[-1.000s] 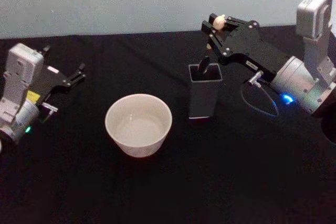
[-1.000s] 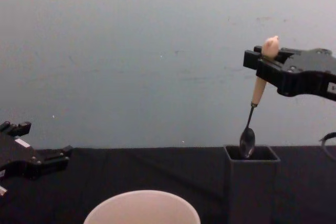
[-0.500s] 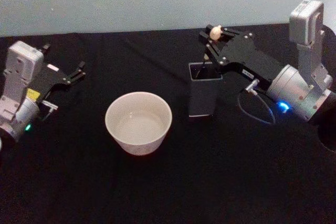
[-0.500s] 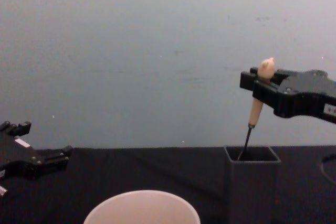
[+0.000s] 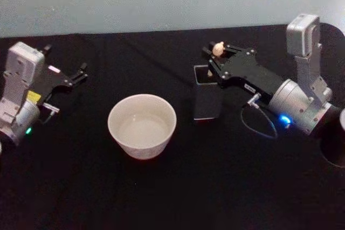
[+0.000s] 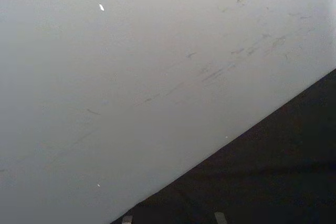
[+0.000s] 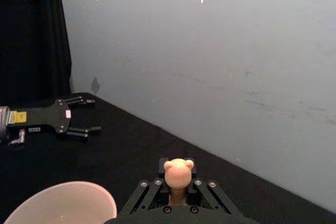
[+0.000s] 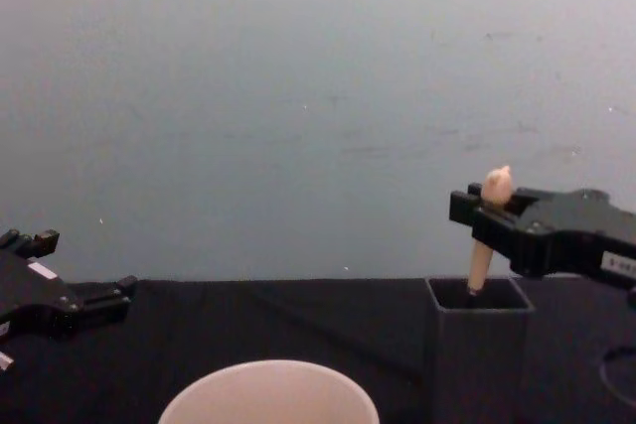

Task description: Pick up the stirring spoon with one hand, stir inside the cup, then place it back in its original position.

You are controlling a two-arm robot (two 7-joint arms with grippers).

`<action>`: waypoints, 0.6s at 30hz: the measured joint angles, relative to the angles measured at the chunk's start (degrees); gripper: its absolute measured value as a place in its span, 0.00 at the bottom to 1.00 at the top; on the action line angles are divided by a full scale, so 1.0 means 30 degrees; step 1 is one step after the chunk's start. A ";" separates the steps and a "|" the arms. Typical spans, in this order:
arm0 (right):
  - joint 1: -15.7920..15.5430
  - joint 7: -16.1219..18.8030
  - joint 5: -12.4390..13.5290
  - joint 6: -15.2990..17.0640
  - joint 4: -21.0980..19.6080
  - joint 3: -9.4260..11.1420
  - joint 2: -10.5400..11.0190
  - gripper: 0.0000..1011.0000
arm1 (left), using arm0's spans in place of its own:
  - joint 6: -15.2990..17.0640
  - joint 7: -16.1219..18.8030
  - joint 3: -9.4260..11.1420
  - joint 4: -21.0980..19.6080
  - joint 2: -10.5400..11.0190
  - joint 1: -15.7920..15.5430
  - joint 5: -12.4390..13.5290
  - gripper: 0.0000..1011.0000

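Right hand [image 8: 484,213] gripping stirring spoon [image 8: 486,235] inside box [image 8: 475,345].

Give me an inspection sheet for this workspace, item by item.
Surface: black cloth table.
Stirring spoon: upright, lower end inside the dark square holder, knob above the fingers.
Cup: upright, left of the holder, apart from it.
Clutter: nothing seen.
Right gripper: shut on the spoon handle, above the holder.
Left gripper: open, at the table's left.
Cables: thin loop at the right wrist.
Surroundings: pale wall.
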 joint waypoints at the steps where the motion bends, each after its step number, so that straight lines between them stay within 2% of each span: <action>1: -0.0012 -0.0014 0.0000 0.0021 0.0031 -0.0013 -0.0010 0.17 | 0.0000 0.0000 -0.0001 0.0000 0.0000 0.0000 0.0001 0.99; 18: 0.0088 -0.0149 -0.0268 0.0215 0.0809 -0.0218 -0.0275 0.17 | 0.0000 0.0000 0.0000 0.0000 0.0000 0.0000 0.0000 0.99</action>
